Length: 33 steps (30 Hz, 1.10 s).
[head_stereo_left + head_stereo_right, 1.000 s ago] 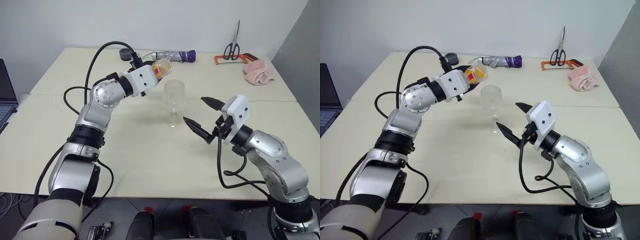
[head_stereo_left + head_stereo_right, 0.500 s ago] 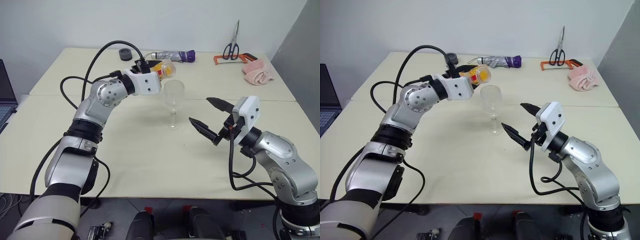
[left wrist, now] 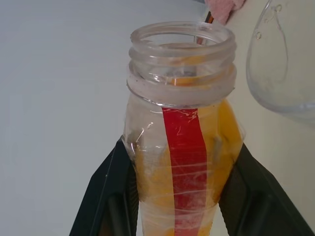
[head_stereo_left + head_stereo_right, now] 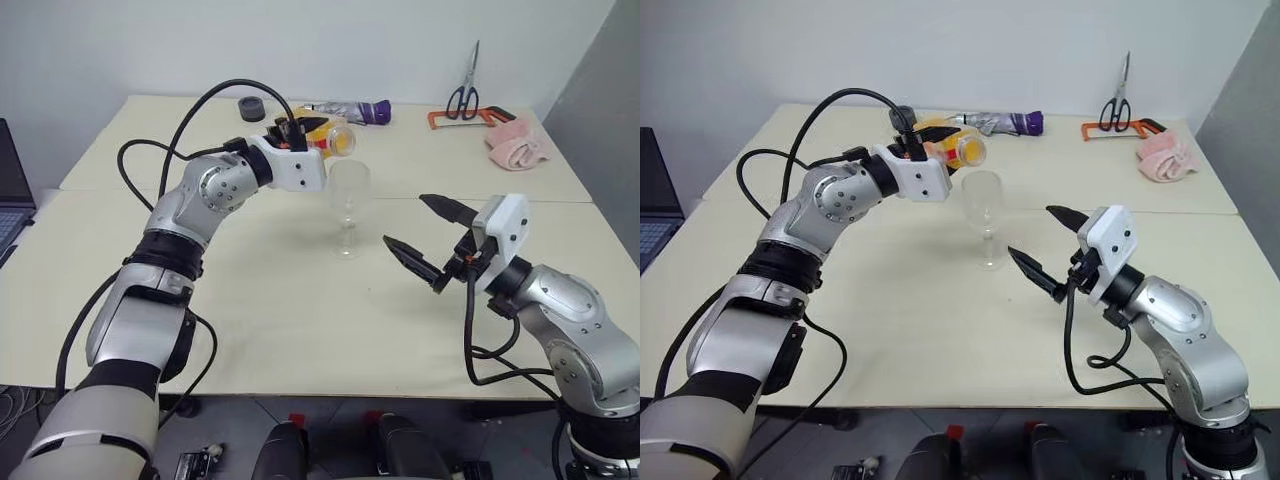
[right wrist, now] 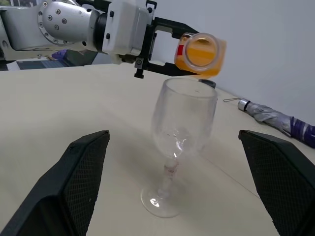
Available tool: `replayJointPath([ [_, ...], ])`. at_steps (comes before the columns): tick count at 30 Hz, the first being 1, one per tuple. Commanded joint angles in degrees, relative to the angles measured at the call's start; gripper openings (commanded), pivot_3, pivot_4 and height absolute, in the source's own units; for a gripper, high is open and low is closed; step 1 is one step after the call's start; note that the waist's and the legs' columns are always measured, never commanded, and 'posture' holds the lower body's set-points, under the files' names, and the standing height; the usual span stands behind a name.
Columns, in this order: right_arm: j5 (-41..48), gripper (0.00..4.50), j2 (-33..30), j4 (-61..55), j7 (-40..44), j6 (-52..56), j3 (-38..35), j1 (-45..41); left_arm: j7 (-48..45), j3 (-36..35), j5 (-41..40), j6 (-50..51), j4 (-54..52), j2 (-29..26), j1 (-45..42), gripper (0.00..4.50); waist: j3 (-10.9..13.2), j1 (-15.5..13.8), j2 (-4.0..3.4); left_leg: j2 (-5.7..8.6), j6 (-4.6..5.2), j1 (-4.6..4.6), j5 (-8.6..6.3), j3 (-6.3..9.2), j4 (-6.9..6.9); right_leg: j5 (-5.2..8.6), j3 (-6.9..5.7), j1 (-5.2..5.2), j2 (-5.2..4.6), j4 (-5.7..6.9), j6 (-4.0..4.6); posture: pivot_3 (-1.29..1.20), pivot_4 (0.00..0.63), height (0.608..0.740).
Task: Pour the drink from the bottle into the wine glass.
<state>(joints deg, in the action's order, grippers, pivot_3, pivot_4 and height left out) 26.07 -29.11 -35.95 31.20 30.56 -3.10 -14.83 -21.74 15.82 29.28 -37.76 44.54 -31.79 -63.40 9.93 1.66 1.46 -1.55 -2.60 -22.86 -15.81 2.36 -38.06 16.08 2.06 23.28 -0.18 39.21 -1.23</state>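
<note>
Since a second ago I've rolled my left gripper [image 4: 940, 143], clamped on the small clear plastic bottle [image 4: 958, 146] of orange drink [image 5: 201, 54], nearly level above the clear stemmed wine glass's [image 4: 347, 208] rim, so pouring seems imminent, while my right gripper [image 4: 424, 237] hangs wide open, empty.

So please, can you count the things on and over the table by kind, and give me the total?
Bottle: 1, the bottle with the drink, held over the table
Glass: 1, the wine glass
Umbrella: 1, folded umbrella
Scissors: 1, scissors
Saw: 1, orange saw
Cloth: 1, pink cloth
Black round thing: 1, black round thing
Total: 7
</note>
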Motion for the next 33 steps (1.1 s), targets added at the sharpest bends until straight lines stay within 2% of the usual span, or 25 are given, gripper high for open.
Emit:
replayJointPath([
  [1, 1.08, 4.50, -0.63, -2.79, 0.13, -1.26, -1.71, -0.06, 2.36, -0.12, 0.57, -1.59, -0.36, -0.94, -3.25, 1.71, 0.00, 0.03, 0.00, 0.00, 0.00, 0.00, 0.00, 0.00, 0.00, 0.00, 0.00, 0.00, 0.00, 0.01, 0.00, 0.00, 0.150, 0.740],
  [33, 1.25, 4.50, -2.38, -2.46, 1.56, -1.92, -3.42, 1.51, 12.43, 3.92, 8.20, -6.13, 4.80, -2.74, -6.98, 1.71, 0.00, 0.01, 0.00, 0.01, 0.00, 0.03, 0.00, -0.03, -0.02, 0.00, 0.02, 0.01, 0.00, 0.10, 0.00, 0.00, 0.150, 0.740],
])
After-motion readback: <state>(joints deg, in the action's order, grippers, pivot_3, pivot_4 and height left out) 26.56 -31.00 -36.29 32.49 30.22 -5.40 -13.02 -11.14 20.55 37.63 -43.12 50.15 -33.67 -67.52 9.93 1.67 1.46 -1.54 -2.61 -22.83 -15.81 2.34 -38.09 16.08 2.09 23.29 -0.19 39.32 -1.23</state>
